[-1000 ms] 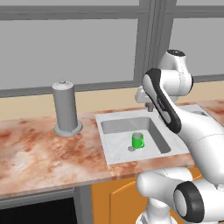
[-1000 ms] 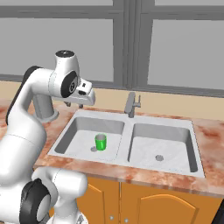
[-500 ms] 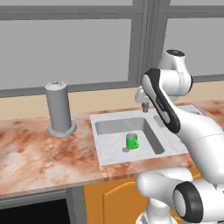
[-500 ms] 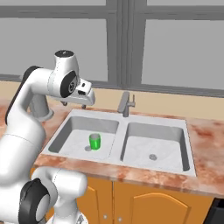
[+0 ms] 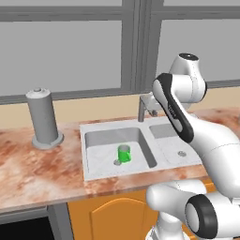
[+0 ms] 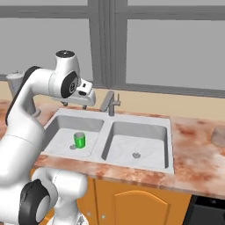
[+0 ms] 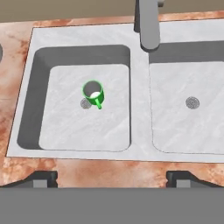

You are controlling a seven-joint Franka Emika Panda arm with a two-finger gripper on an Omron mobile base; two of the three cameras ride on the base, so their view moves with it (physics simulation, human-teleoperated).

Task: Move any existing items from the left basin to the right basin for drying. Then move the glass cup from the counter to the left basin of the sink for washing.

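Note:
The green mug (image 7: 93, 93) stands upright in the left basin (image 7: 65, 127), right beside its drain, with its handle toward the basin's front. It shows too in the left base view as the mug (image 5: 124, 153) and in the right base view as the mug (image 6: 80, 140). The right basin (image 7: 175, 131) holds nothing but its drain. My gripper (image 7: 113, 179) hovers high above the sink's front rim, open, its fingertips (image 7: 43, 178) far apart and empty. A pale translucent shape (image 6: 218, 136) on the counter (image 6: 197, 158) at the far right looks like the glass cup.
The faucet (image 7: 148, 24) rises behind the divider between the basins. A tall grey canister (image 5: 44, 119) stands on the counter left of the sink. A window wall runs behind the worktop, and orange cabinet doors (image 6: 132, 206) are below.
The whole scene has slid left in both base views, so the base has driven to the right. The arm keeps its pose and the mug has not moved in the basin.

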